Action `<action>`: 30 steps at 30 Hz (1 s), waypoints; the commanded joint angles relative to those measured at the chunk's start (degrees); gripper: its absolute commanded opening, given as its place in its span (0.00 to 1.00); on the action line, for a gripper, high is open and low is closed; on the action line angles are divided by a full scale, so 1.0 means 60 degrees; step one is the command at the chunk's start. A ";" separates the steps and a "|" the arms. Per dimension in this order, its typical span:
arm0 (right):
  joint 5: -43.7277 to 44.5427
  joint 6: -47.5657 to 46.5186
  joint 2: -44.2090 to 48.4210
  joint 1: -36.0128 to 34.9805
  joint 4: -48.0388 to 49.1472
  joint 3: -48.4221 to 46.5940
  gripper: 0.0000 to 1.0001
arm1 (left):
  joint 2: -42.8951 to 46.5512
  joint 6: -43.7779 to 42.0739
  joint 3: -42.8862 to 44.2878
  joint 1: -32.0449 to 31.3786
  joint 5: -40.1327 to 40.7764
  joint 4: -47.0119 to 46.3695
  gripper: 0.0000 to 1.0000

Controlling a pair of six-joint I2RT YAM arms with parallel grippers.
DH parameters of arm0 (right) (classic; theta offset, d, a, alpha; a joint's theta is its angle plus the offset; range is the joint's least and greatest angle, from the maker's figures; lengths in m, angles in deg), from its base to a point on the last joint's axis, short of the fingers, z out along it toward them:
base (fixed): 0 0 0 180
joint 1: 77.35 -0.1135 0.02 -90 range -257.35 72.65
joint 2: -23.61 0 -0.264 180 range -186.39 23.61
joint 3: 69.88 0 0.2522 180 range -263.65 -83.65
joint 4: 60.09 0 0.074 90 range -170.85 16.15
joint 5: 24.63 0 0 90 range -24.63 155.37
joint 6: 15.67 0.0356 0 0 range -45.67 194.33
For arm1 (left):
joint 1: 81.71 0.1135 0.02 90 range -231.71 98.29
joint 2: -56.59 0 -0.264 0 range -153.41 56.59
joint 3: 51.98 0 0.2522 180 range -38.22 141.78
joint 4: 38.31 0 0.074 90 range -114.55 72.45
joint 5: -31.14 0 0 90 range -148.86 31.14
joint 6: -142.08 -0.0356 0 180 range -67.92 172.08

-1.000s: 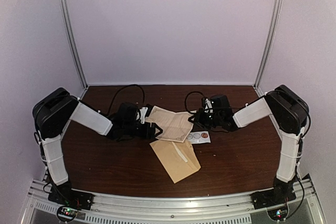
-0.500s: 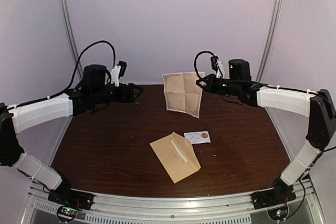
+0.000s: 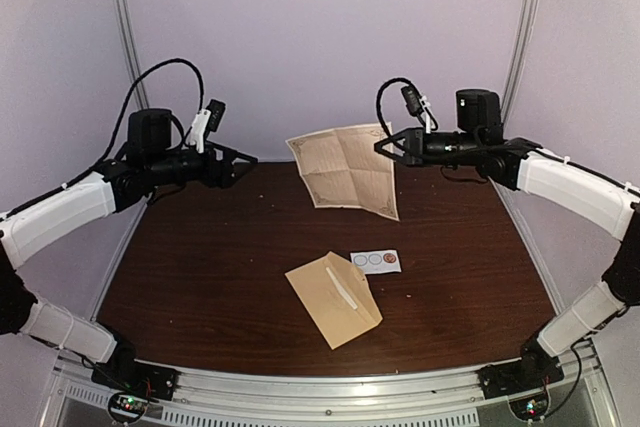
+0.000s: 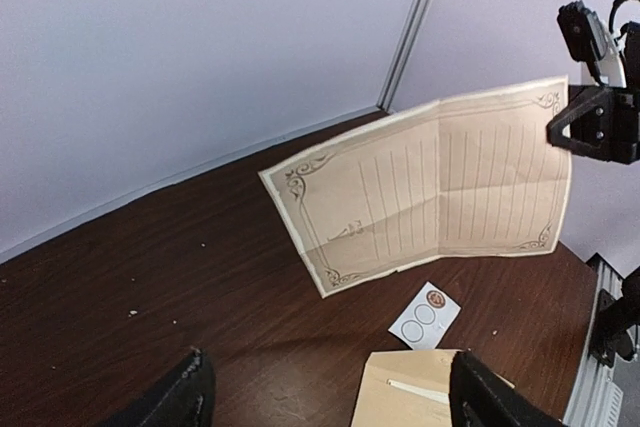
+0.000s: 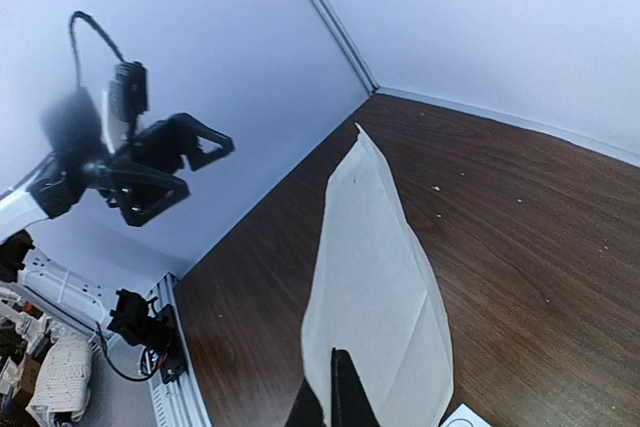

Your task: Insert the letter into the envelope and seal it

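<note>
Envelope (image 3: 333,299) flat on table (image 3: 200,287), low beneath both grippers, toward arm bases. Sticker card (image 3: 376,260) just beyond its far corner, on right gripper's side. Up high: right gripper (image 3: 386,146) pinching letter (image 3: 347,169) by its right edge. Sheet hangs unfolded in air, lined face toward left gripper (image 3: 244,160). Left gripper spread wide, holding nothing, well apart from sheet's free edge.

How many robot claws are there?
2. The left gripper is up on the left, open and empty. The right gripper is up on the right, pinching the letter.
</note>
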State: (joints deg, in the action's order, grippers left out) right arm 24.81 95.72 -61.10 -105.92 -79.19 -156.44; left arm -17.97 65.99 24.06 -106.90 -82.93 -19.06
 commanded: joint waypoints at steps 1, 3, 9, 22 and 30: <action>-0.1859 0.0223 0.0655 -0.0108 0.0689 -0.0109 0.00 | 0.0083 -0.0096 -0.0660 0.0024 -0.1432 -0.1426 0.82; -0.2168 0.0490 0.0888 -0.0166 0.1165 -0.0003 0.00 | -0.0020 -0.0051 -0.0732 0.0024 -0.1641 -0.1511 0.82; -0.2931 0.1950 0.1344 -0.0244 0.3326 0.0531 0.00 | -0.0141 0.0413 -0.1132 0.0009 -0.3088 -0.2462 0.82; -0.3027 0.2288 0.1184 -0.0304 0.3813 0.0692 0.00 | 0.0568 0.1312 -0.1800 -0.0013 -0.4859 -0.4592 0.71; -0.3070 0.2373 0.1110 -0.0347 0.3919 0.0719 0.00 | 0.0350 0.1486 -0.1713 -0.0006 -0.4944 -0.4614 0.47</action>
State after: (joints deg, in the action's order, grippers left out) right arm 7.31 109.31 -54.10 -107.52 -58.23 -152.68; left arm -15.72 73.88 13.57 -106.92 -111.08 -43.41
